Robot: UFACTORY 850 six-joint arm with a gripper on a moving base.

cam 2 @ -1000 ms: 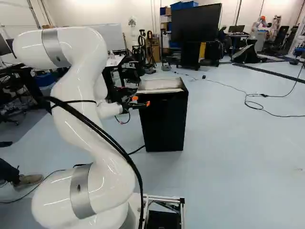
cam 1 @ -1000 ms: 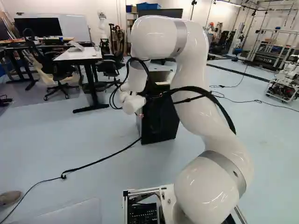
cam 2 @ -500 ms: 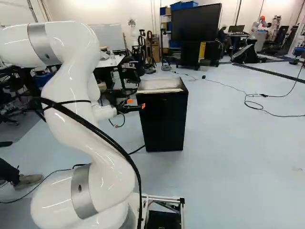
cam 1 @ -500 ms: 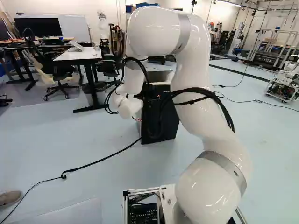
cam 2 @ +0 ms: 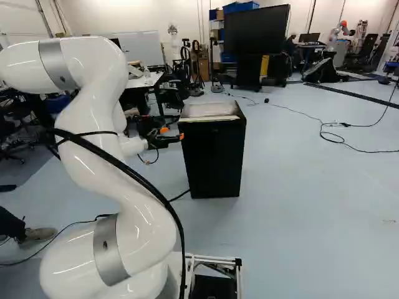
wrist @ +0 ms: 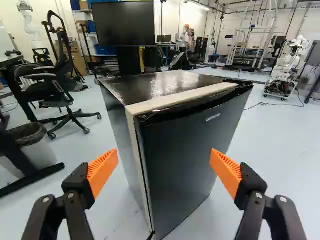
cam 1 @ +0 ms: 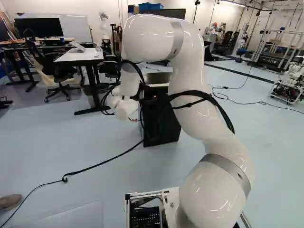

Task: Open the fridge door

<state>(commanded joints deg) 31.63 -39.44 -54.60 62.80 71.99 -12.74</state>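
In the right base view my gripper [cam 2: 173, 133] is at the near upper left edge of the black fridge [cam 2: 214, 156]. The wrist view shows the gripper [wrist: 165, 172] open, its orange pads [wrist: 102, 172] wide apart with nothing held between them. Ahead of it stands the fridge, upright, with a dark glossy top [wrist: 160, 86]. Its dark door [wrist: 187, 155] looks closed, lying along a pale strip [wrist: 182, 98] at the body's front edge. I see no contact between fingers and door. In the left base view the arm partly covers the fridge [cam 1: 161, 126].
A white-topped table [cam 1: 80, 55] and office chairs [cam 1: 57, 71] stand beyond the fridge at the left. A bin [wrist: 32, 145] is beside it in the wrist view. A cable [cam 1: 102, 163] crosses the floor. Another robot [wrist: 287, 67] stands farther back.
The arm has shifted a little to the left in both base views, and the gripper has drawn slightly back from over the fridge's front. The base and the fridge have stayed put.
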